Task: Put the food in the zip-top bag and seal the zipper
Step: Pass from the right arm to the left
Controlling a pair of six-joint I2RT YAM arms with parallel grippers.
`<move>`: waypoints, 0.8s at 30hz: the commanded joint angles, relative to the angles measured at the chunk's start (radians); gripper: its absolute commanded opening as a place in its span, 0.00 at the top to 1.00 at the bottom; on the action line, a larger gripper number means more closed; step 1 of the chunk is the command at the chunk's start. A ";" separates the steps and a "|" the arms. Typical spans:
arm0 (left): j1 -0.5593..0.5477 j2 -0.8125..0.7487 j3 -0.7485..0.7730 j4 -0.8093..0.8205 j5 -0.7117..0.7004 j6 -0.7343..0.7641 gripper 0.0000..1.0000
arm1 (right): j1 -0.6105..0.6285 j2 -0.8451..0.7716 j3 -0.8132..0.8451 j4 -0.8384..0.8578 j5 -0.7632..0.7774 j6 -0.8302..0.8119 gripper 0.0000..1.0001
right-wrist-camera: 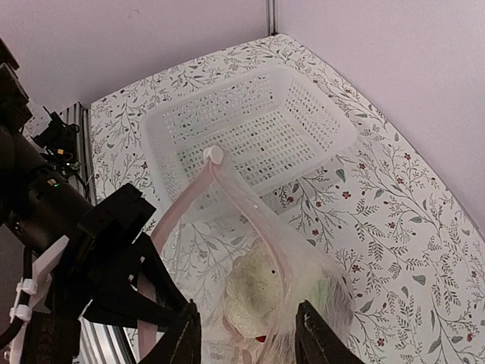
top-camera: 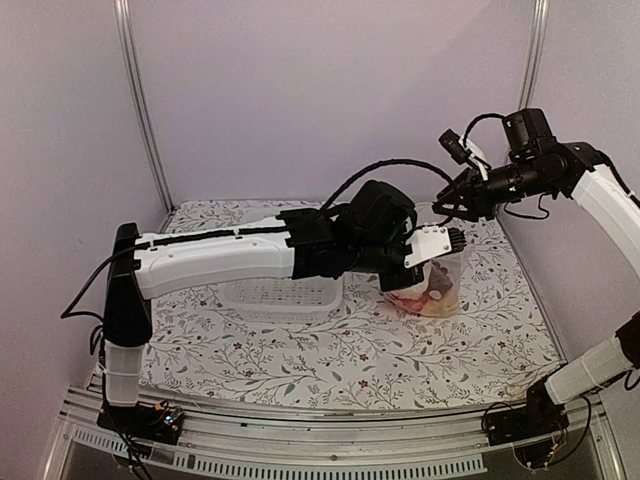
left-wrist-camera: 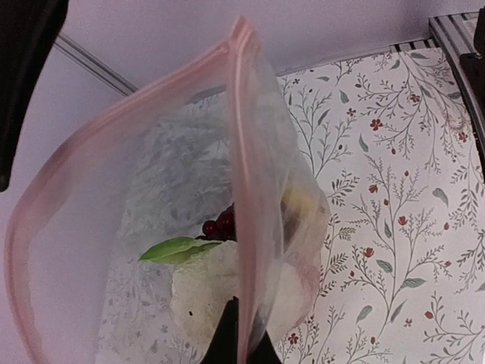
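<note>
Already loaded — the toy produce (left-wrist-camera: 204,296) sits inside the clear crinkly zip-top bag (top-camera: 440,285) beside the white slotted basket (right-wrist-camera: 250,136); left fingers (left-wrist-camera: 224,341) pinch its pinkish zipper strip (left-wrist-camera: 241,189), right fingers (right-wrist-camera: 314,340) spread, mouth gaping — sealing remains.

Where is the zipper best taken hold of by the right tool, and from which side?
Probably the zipper corner where both pink strips meet, coming from above: the zip-top bag stands mouth-up, and the left tool pinches one strip.
</note>
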 commanded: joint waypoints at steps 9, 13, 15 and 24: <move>0.000 -0.025 -0.081 0.215 0.008 -0.084 1.00 | -0.022 -0.091 0.005 -0.082 0.094 -0.036 0.50; -0.001 -0.048 -0.128 0.283 -0.006 -0.081 1.00 | -0.034 -0.125 0.004 -0.117 0.118 -0.048 0.51; 0.000 -0.053 -0.141 0.301 -0.018 -0.077 1.00 | -0.043 -0.141 0.002 -0.138 0.120 -0.053 0.51; 0.027 -0.070 -0.161 0.360 -0.006 -0.094 1.00 | -0.067 -0.187 -0.051 -0.200 0.146 -0.084 0.46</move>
